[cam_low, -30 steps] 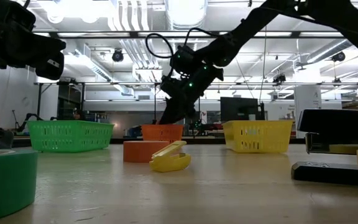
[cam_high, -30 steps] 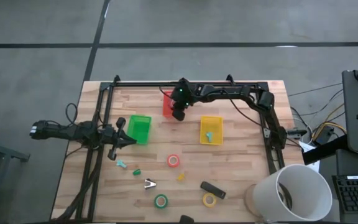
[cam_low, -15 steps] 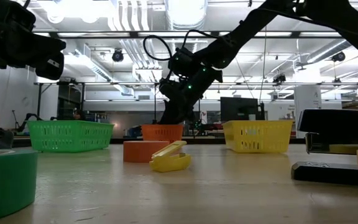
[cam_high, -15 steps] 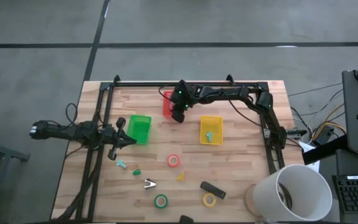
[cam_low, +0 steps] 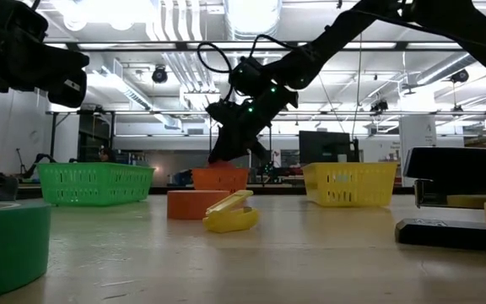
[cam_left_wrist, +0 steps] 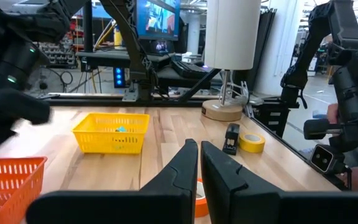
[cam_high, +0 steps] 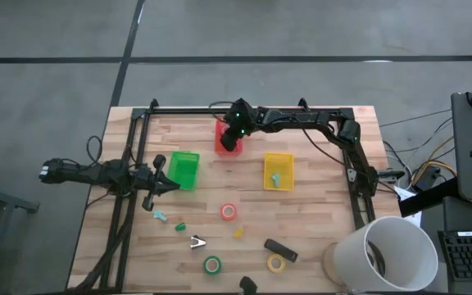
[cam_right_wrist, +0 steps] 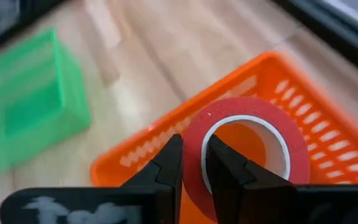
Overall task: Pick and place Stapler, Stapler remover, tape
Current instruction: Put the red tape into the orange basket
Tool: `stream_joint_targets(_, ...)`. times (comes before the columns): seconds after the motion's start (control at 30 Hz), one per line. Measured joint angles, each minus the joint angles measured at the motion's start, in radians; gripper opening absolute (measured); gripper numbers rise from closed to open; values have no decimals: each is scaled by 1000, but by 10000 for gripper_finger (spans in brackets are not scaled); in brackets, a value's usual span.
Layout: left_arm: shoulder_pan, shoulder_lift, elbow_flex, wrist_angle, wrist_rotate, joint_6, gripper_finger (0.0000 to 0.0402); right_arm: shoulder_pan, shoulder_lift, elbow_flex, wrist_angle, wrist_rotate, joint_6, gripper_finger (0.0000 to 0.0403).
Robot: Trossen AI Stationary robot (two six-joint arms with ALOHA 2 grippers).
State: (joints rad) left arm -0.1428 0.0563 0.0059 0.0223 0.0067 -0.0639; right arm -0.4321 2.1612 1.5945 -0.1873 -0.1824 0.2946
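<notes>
My right gripper (cam_high: 234, 139) hangs over the orange basket (cam_high: 222, 139) near the table's far edge, shut on a red-orange tape roll (cam_right_wrist: 247, 146). Another red-orange roll (cam_high: 229, 212), a green roll (cam_high: 212, 265) and a yellow roll (cam_high: 276, 263) lie flat on the near half of the table. The black stapler (cam_high: 280, 250) lies beside the yellow roll. Small teal (cam_high: 161, 217), green (cam_high: 180, 226), silver (cam_high: 197, 242) and yellow (cam_high: 238, 233) staple removers lie scattered on the wood. My left gripper (cam_high: 159, 182) waits shut at the left, beside the green basket (cam_high: 183, 170). My right gripper holds the red-orange roll by its ring wall (cam_right_wrist: 194, 132), pinched with one finger (cam_right_wrist: 219, 162) in the pale centre hole and the other (cam_right_wrist: 169, 162) outside. The fingers come from above, slanting down. The roll is lifted clear, above the inside of the orange basket (cam_right_wrist: 328, 137).
The yellow basket (cam_high: 279, 171) holds a teal piece (cam_high: 276, 179). A dark frame rail (cam_high: 252, 108) runs along the far edge, with side rails on the left and right. A white lamp shade (cam_high: 392, 254) stands at the near right corner. Bare wood lies between the baskets and the scattered items.
My right gripper has moved a short way toward the table's far edge and slightly up, carrying the red-orange roll from the orange basket's near rim to over its inside. It has stayed shut on the roll. The left arm has kept still.
</notes>
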Motion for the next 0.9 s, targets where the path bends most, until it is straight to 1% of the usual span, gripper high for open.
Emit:
stream_joint_targets(0.13, 0, 0, 0, 0, 0, 0, 23, -8, 0, 4, -21, -5, 84, 52)
stream_joint_targets(0.23, 0, 0, 0, 0, 0, 0, 23, 13, 0, 4, -80, -53, 90, 52)
stream_joint_targets(0.3, 0, 0, 0, 0, 0, 0, 23, 41, 0, 3, -103, -35, 65, 52)
stream_joint_targets(0.4, 0, 0, 0, 0, 0, 0, 23, 77, 0, 3, -109, 25, 38, 52)
stream_joint_targets(0.47, 0, 0, 0, 0, 0, 0, 23, 88, 0, 2, -110, 37, 37, 52)
stream_joint_targets(0.63, 0, 0, 0, 0, 0, 0, 23, 95, 0, -1, -145, 109, 35, 52)
stream_joint_targets(0.9, 0, 0, 0, 0, 0, 0, 23, 99, 0, -12, -153, 107, 35, 52)
